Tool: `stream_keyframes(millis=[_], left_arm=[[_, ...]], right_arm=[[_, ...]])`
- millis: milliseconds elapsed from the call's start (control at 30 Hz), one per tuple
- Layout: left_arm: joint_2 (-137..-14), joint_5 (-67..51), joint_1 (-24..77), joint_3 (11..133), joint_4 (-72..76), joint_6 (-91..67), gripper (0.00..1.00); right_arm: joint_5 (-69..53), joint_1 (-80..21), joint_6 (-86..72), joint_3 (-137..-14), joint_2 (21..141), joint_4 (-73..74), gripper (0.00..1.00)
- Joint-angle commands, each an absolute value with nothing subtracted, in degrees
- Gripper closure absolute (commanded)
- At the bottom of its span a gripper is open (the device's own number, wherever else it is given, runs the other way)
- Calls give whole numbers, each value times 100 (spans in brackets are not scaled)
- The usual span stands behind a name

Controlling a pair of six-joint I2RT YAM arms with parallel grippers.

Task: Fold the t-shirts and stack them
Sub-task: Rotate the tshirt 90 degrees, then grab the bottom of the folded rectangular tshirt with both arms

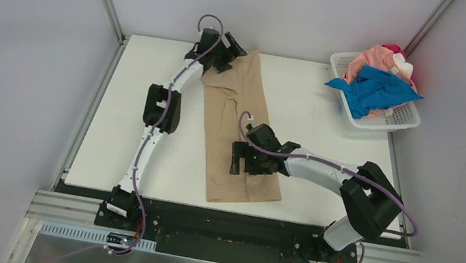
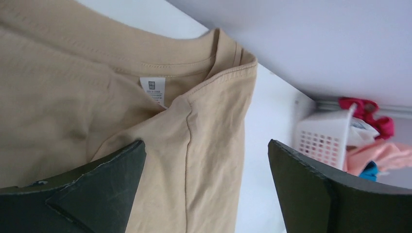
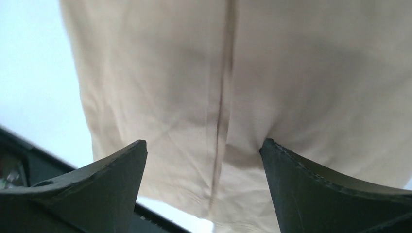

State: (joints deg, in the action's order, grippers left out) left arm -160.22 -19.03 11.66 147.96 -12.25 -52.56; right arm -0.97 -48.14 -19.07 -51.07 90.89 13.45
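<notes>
Top external view: the tan t-shirt (image 1: 227, 103) lies flat on the white table (image 1: 135, 124), folded into a long narrow strip that runs from the far edge to the near edge. The left gripper (image 1: 237, 58) sits at the far, collar end of the tan t-shirt, and the right gripper (image 1: 238, 158) hangs over its near half, around the middle of the cloth's width. Well to the right of the tan t-shirt, at the far corner, a white lattice basket (image 1: 404, 118) holds a blue shirt (image 1: 377, 90) draped over its front, a salmon pink shirt (image 1: 367, 59) behind it and a red shirt (image 1: 393, 49) at the back.

Left wrist view: the fingers of the left gripper (image 2: 206, 179) are spread wide, nothing pinched. Between them lies the folded shoulder of the tan t-shirt, with the neckline (image 2: 194, 53) and a white label (image 2: 153, 87) just beyond. The basket shows past the right edge of the tan t-shirt.

Right wrist view: the right gripper (image 3: 203, 184) is also spread wide, gripping nothing, and it hovers over the tan t-shirt near its hem end. A seam (image 3: 223, 97) runs down the cloth between the two fingers, and bare table shows to the left of the tan t-shirt
</notes>
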Motion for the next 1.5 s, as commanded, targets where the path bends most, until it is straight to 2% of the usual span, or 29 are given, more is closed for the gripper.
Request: stream_keyframes(millis=[0, 167, 400, 667, 833, 900, 967, 1100, 1200, 1367, 1467], left_arm=[[-16518, -1468, 1772, 14301, 751, -6217, 1], [-17011, -993, 1900, 14811, 1186, -6504, 1], [-16556, -745, 1886, 14879, 922, -5968, 1], [-14276, -803, 1741, 14230, 148, -4132, 1], [-12646, -904, 1749, 13566, -637, -3181, 1], [-11776, -890, 1749, 12741, -988, -2958, 1], [-10732, -757, 1749, 11427, -1232, -2895, 1], [-8553, -157, 1814, 8143, -1300, -3601, 1], [-7266, -100, 2036, 6202, -1432, -3996, 1], [-5648, -114, 2336, 4203, -1780, -4766, 2], [-5102, -604, 2544, 3496, -2189, -4999, 2]], right_arm=[[-1546, -5104, -2025, -5158, 9673, 1338, 8], [-1932, -5450, -1909, -5915, 10397, 1119, 10], [-642, -5471, -1909, -6095, 9813, 1614, 8], [-166, -5445, -2384, -5438, 7949, 1455, 1], [518, -5393, -3007, -4705, 6849, 1656, 1], [678, -5343, -3325, -4340, 6429, 1683, 1], [694, -5278, -3546, -3927, 6027, 1678, 1], [228, -5205, -3665, -3365, 5576, 1445, 1], [-386, -5203, -3615, -3191, 5591, 1339, 1], [-1350, -5359, -3363, -3193, 6109, 1363, 1], [-1268, -5622, -3173, -3281, 6393, 1624, 4]])
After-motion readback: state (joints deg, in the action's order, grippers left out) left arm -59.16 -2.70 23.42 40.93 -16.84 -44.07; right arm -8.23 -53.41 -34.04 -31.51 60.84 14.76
